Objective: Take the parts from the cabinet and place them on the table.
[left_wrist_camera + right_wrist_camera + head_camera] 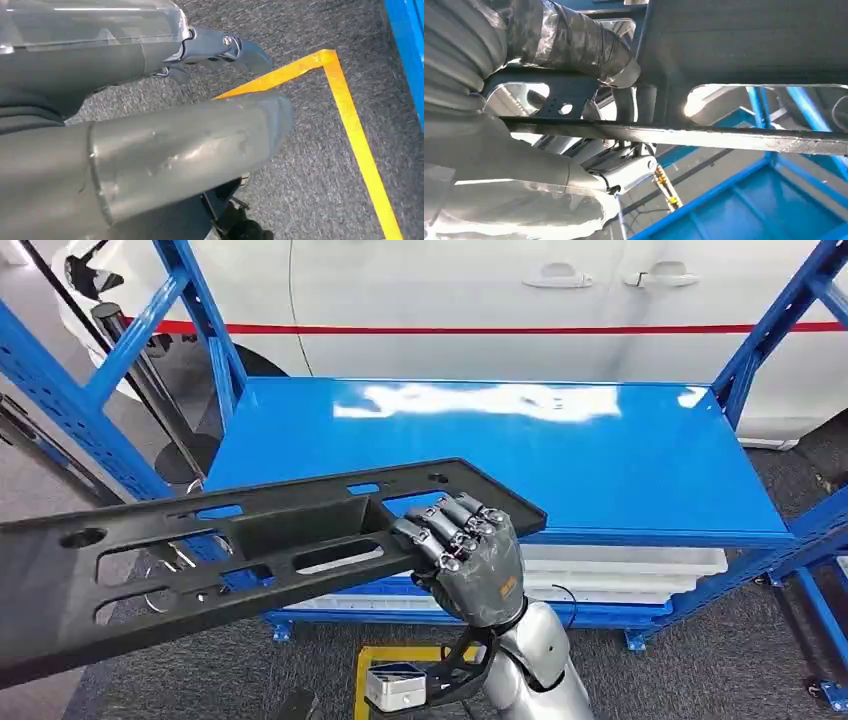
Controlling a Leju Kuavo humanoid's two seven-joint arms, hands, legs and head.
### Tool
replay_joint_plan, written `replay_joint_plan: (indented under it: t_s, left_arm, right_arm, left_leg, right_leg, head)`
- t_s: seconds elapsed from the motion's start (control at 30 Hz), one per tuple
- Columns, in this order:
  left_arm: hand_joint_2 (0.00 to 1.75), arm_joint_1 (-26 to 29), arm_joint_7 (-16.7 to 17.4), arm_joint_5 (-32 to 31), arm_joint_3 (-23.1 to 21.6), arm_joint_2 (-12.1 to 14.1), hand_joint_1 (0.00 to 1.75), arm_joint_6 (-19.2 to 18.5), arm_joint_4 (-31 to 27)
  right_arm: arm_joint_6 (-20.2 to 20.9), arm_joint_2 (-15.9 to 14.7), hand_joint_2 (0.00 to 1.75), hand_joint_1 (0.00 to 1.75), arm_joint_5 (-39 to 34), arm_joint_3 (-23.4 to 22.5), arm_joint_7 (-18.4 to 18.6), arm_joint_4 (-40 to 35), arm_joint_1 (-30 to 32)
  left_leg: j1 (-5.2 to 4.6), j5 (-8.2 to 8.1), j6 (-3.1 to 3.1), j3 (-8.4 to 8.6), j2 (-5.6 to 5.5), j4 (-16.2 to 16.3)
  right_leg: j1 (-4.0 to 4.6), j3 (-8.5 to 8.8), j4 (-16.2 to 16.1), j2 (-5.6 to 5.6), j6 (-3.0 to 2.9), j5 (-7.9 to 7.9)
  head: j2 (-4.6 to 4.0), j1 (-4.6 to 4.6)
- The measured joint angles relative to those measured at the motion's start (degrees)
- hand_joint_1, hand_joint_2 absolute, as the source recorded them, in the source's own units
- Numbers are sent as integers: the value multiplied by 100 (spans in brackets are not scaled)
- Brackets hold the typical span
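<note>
The right hand (470, 555) grips a long, flat black plastic part (230, 550) pierced with slots, above the glossy blue shelf (600, 460). The left hand (150, 145) hangs over speckled grey carpet (310, 165), fingers seemingly apart and empty.

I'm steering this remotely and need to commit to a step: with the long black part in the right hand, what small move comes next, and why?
Probably keep hold of the black part and back away from the blue shelf with it. The right hand grips it at one end, while most of its length hangs out to the left, off the blue surface, past the frame post. Only the gripped end is over the shelf's near edge.
</note>
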Motion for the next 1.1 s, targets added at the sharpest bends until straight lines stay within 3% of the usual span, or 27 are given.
replay_joint_plan:
  t_s: [0.07,0.1,0.13,0.2,0.23,0.27,0.3,0.33,0.4,0.43,0.57,0.6,0.63,0.67,0.7,0.77,0.8,0.83,0.87,0.9,0.93,0.97,1.0,1.03,1.1]
  left_arm:
    - [0,2,2,-2,0,0,0,0,0]
    - [0,0,5,-2,-2,4,0,0,0]
    - [0,1,7,-4,-2,2,0,0,0]
    - [0,-1,29,-11,-2,2,0,-9,0]
    - [0,0,42,-11,-4,2,0,-9,0]
    - [0,1,53,-9,-4,2,0,-13,0]
    - [0,2,59,-9,-4,4,0,-15,0]
    - [0,0,59,-9,-4,4,0,-15,0]
    - [0,-11,59,-9,-7,4,0,-15,0]
    - [0,-33,61,-9,-7,4,0,-17,0]
    - [0,-38,70,-11,-20,9,0,-35,0]
    - [0,-44,72,-11,-28,7,0,-42,0]
    - [0,-64,72,-11,-39,7,0,-48,-2]
    - [0,-85,72,-11,-50,7,0,-50,-2]
    - [0,-100,74,-11,-50,7,0,-50,0]
    - [0,-100,74,-13,-55,9,0,-52,0]
    - [0,-98,74,-13,-57,9,0,-52,0]
    - [0,-100,77,-17,-61,9,0,-52,0]
    - [0,-101,83,-18,-66,9,0,-52,0]
    - [0,-103,92,-20,-79,7,0,-52,-2]
    - [0,-103,94,-22,-90,7,0,-52,-2]
    - [0,-107,94,-22,-96,9,0,-52,-2]
    - [0,-103,98,-28,-98,9,0,-52,-2]
    - [0,-105,98,-28,-101,9,0,-52,0]
    - [0,-101,105,-28,-107,11,0,-57,0]
  right_arm:
    - [0,7,175,175,2,-11,9,0,-12]
    - [0,18,175,175,20,-11,22,0,-24]
    - [0,24,175,175,37,-13,44,2,-41]
    - [0,53,175,175,70,-13,125,11,-95]
    - [0,53,175,175,81,-22,173,26,-118]
    - [0,53,175,175,83,-26,199,44,-133]
    - [0,53,175,175,83,-28,230,57,-138]
    - [0,53,175,175,83,-28,245,68,-142]
    - [0,55,175,175,83,-28,282,83,-167]
    - [0,61,175,175,83,-28,289,83,-183]
    - [0,70,175,175,101,-33,286,90,-217]
    - [0,68,175,175,101,-33,286,90,-228]
    - [0,68,175,175,101,-33,286,90,-236]
    - [0,68,175,175,101,-33,286,90,-261]
    - [0,68,175,175,101,-33,289,90,-278]
    - [0,66,175,175,101,-33,288,92,-277]
    - [0,66,175,175,101,-33,291,94,-277]
    - [0,66,175,175,101,-33,291,96,-278]
    - [0,66,175,175,101,-33,291,96,-283]
    - [0,66,175,175,101,-33,288,96,-292]
    - [0,66,175,175,101,-33,289,94,-307]
    - [0,70,175,175,101,-33,288,94,-318]
    - [0,68,175,175,94,-33,289,94,-317]
    - [0,68,175,175,94,-35,289,94,-322]
    - [0,70,175,175,90,-35,288,96,-325]
  left_leg:
    - [-1,39,-63,-2,-1,-22]
    - [10,-10,-85,-25,-7,14]
    - [17,-181,-127,-80,-13,158]
    - [47,-707,-183,-373,-14,930]
    - [55,-901,-206,-516,-12,1333]
    - [56,-987,-218,-583,-12,1574]
    - [57,-939,-224,-528,-12,1568]
    - [58,-794,-217,-359,-12,1322]
    - [56,-387,-170,251,-12,345]
    - [48,-436,-134,453,-17,-76]
    - [-16,-305,-31,394,-31,-83]
    - [44,-213,27,388,-23,-175]
    - [42,-151,57,379,7,-189]
    - [41,-112,107,326,11,-190]
    - [35,-74,134,266,14,-182]
    - [24,-7,132,142,20,-164]
    - [23,23,124,85,21,-144]
    - [24,49,114,23,21,-116]
    - [24,69,100,-22,20,-89]
    - [25,82,83,-64,17,-53]
    - [24,91,67,-92,16,-14]
    - [-6,111,35,-139,12,6]
    - [-3,141,-8,-132,13,-1]
    - [1,170,-41,-139,15,3]
    - [0,243,-117,-192,6,-13]
  right_leg:
    - [10,-13,-18,4,-67,44]
    - [-38,-11,-75,-16,-125,95]
    - [-37,-27,-84,-26,-149,124]
    - [-34,-105,-77,-30,-190,176]
    - [-27,-148,-75,-32,-191,205]
    - [-26,-192,-67,-34,-189,231]
    - [-26,-236,-57,-35,-185,257]
    - [-26,-273,-41,-34,-174,279]
    - [-26,-324,-9,-27,-145,318]
    - [-27,-339,-8,-31,-115,341]
    - [-22,-345,-56,-34,37,460]
    - [4,-368,-37,-29,76,459]
    - [-28,-416,57,-9,93,303]
    - [-29,-513,308,-6,105,23]
    - [-38,-658,729,-5,121,-291]
    - [-48,-890,1515,-7,147,-678]
    - [-49,-865,1605,-7,154,-665]
    - [-50,-689,1424,-8,153,-537]
    - [-52,-439,1080,-9,145,-379]
    - [-55,-61,528,-10,127,-196]
    - [-53,221,88,-10,103,-184]
    - [-5,261,0,-2,66,-204]
    - [-3,204,39,4,34,-118]
    - [-3,204,-30,5,20,-137]
    - [-15,132,-56,-3,-88,-46]
  head:
    - [0,0]
    - [0,2]
    - [0,0]
    - [0,-2]
    - [0,0]
    - [0,0]
    - [0,-2]
    - [0,-2]
    - [0,-2]
    - [0,0]
    - [0,0]
    - [0,2]
    - [0,0]
    - [0,5]
    - [0,2]
    - [0,4]
    - [0,0]
    - [0,2]
    - [0,2]
    - [0,2]
    - [0,2]
    - [0,0]
    - [0,2]
    - [0,0]
    - [0,2]
